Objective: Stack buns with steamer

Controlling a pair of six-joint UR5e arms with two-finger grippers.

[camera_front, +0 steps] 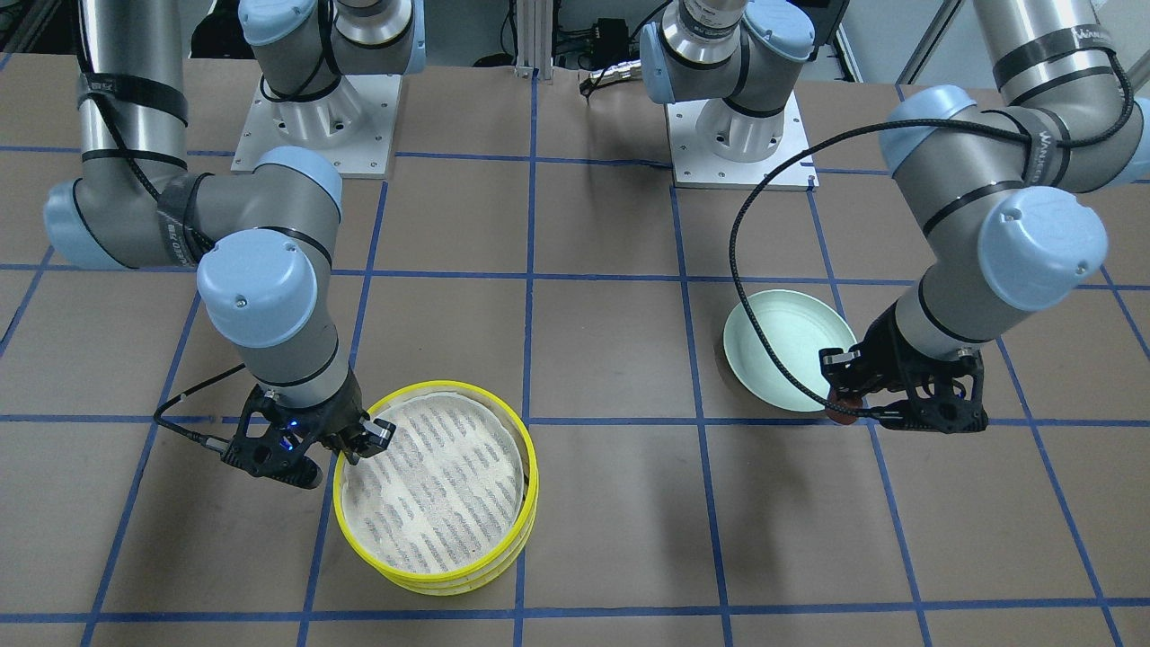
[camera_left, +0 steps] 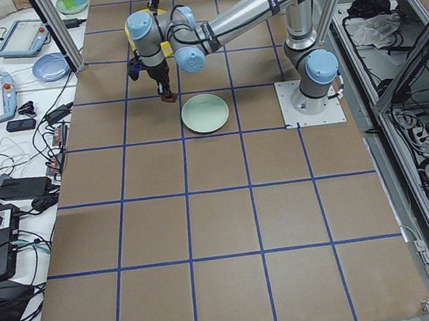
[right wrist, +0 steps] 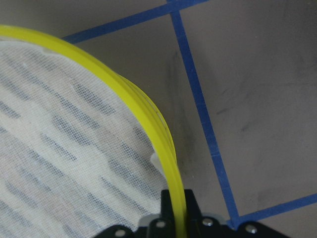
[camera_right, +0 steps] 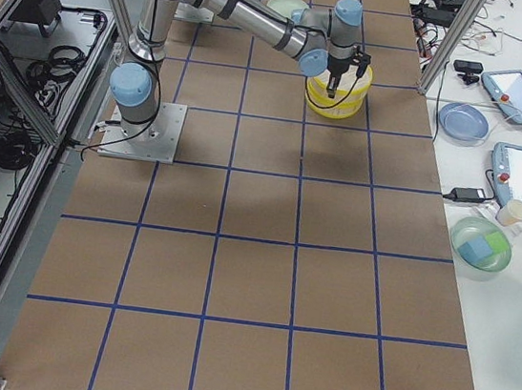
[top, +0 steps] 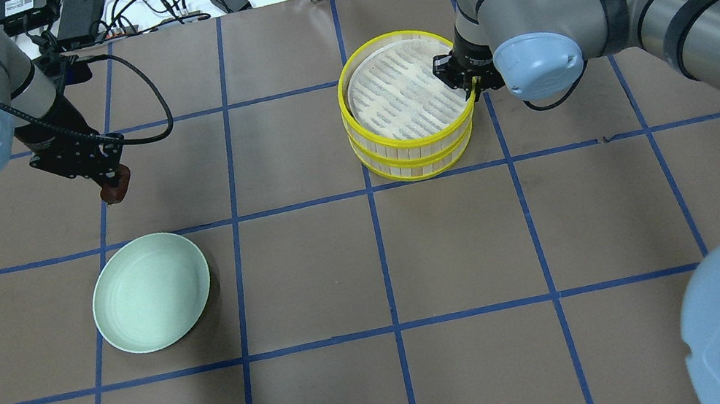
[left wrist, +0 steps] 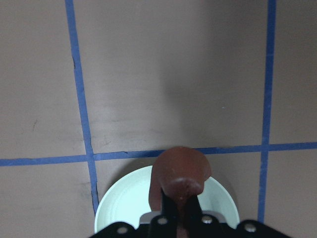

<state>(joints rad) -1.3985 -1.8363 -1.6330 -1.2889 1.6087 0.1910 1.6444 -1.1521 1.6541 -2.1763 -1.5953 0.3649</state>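
Observation:
My left gripper [top: 112, 180] is shut on the dark reddish-brown bun [top: 116, 193] and holds it above the table, just beyond the far edge of the mint-green plate [top: 152, 301]. In the left wrist view the bun [left wrist: 181, 171] sits between the fingers, over the plate's rim [left wrist: 119, 201]. The two yellow-rimmed steamer trays [top: 413, 148] stand stacked, the top one slightly offset. My right gripper [top: 469, 86] is shut on the top tray's rim [right wrist: 163, 144]. The top tray's cloth lining [camera_front: 431, 476] is bare. The cream-white bun is not visible.
The robot bases [camera_front: 314, 117] stand at the table's back edge. Blue tape lines grid the brown table [top: 313, 269]. Beyond the table's far edge, a side bench holds cables, tablets and bowls [camera_right: 481, 243].

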